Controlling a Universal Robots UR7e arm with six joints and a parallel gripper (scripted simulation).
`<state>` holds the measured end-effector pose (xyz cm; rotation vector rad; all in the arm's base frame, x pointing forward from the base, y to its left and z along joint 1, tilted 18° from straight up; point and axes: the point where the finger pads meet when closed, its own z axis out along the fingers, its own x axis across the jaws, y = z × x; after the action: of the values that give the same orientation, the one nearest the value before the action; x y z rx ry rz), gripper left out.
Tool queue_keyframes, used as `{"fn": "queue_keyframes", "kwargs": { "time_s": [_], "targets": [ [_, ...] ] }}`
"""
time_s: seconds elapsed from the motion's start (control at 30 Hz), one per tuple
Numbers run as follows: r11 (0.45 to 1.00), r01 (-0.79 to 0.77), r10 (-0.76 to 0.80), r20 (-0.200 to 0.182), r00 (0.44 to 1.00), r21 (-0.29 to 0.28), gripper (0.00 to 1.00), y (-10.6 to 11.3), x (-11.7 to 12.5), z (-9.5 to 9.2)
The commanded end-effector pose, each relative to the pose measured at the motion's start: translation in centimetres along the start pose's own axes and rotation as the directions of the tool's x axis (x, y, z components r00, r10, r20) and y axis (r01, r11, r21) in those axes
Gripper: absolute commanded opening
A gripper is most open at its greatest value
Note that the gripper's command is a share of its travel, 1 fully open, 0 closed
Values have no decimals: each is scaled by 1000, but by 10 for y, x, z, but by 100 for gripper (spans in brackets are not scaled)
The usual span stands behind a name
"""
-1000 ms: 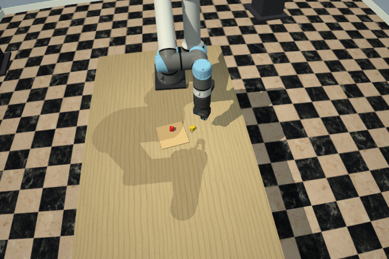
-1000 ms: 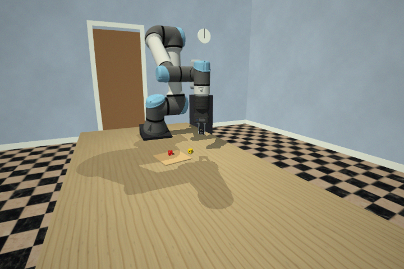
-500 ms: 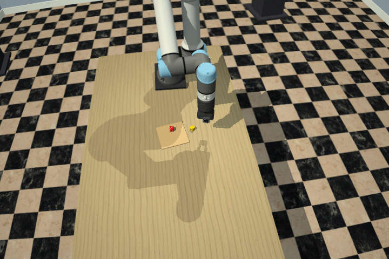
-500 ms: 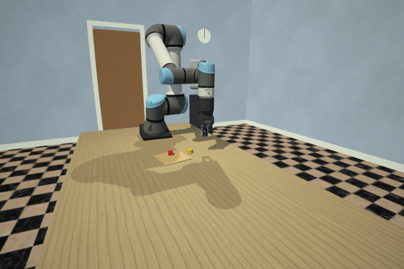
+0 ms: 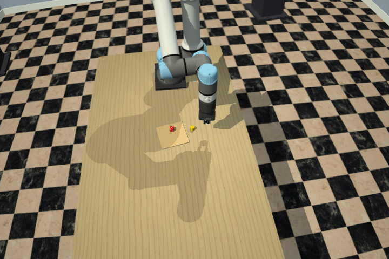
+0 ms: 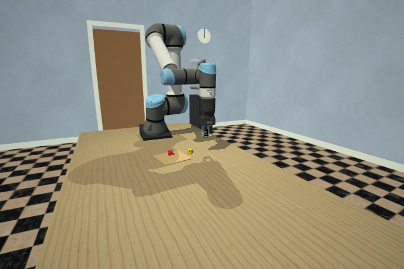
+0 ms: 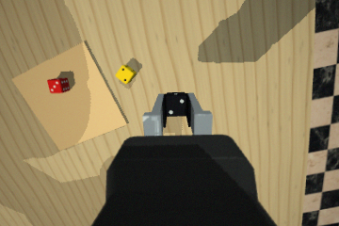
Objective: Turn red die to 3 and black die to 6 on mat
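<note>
My gripper [image 7: 176,104] is shut on the black die [image 7: 176,105] and holds it above the table, to the right of the mat; the face toward the wrist camera shows two pips. The gripper also shows in the top view [image 5: 206,121] and in the exterior view [image 6: 205,134]. The red die [image 5: 172,128] lies on the tan mat [image 5: 172,138] near its far edge; it also shows in the wrist view [image 7: 58,85]. The yellow die [image 5: 192,128] lies on the bare table just off the mat's right edge, between the mat and my gripper.
The arm's base [image 5: 169,81] stands at the far end of the wooden table. The table's right edge [image 5: 247,134] is not far from the gripper. Broad arm shadows fall over the mat and the table's middle.
</note>
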<state>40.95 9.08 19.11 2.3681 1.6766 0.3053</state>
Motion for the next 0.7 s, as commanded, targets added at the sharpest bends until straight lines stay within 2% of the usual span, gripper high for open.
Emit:
{"fn": "queue_keyframes", "kwargs": {
  "time_s": [0.0,0.37,0.67],
  "targets": [
    [1000,6,-7,-1,1000,-6,40,3,1,-1],
    [999,7,-7,0,1000,-41,40,2,1,-1],
    [988,7,-7,-1,1000,-153,40,1,1,-1]
  ]
}}
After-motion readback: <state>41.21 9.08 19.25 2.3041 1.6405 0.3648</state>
